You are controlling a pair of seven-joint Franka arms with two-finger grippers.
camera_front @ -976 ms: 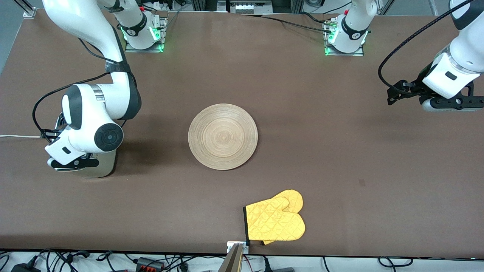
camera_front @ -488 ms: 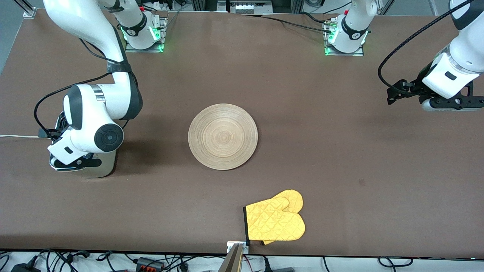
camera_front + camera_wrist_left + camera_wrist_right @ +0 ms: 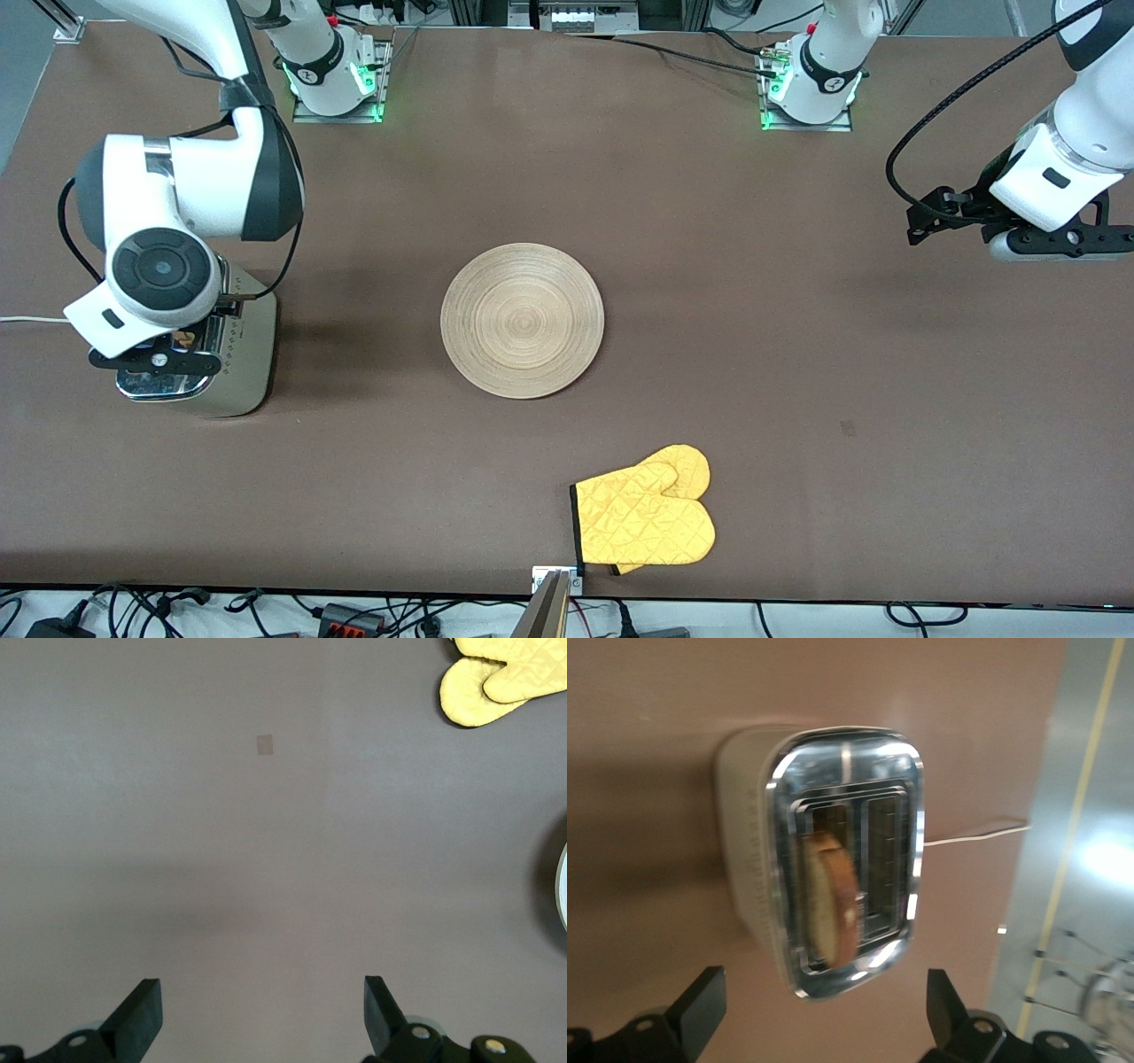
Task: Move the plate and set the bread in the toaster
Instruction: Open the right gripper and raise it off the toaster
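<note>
So the bread (image 3: 831, 896) sits in a slot of the toaster (image 3: 235, 350) near the bench edge at the right arm's end; I'd lift straight up to avoid clipping it; right end effector (image 3: 824, 1014) hangs over the toaster, fingers apart, empty; left end effector (image 3: 263, 1014) waits, fingers apart; plate (image 3: 523, 320) sits mid-bench.

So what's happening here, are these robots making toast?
Pretty much. The bread stands in one slot of the toaster, at the right arm's end of the table. The right gripper hovers above it, open and empty. The left gripper waits, open, over bare table at its own end. The plate sits mid-table, a yellow oven mitt nearer the camera.
</note>
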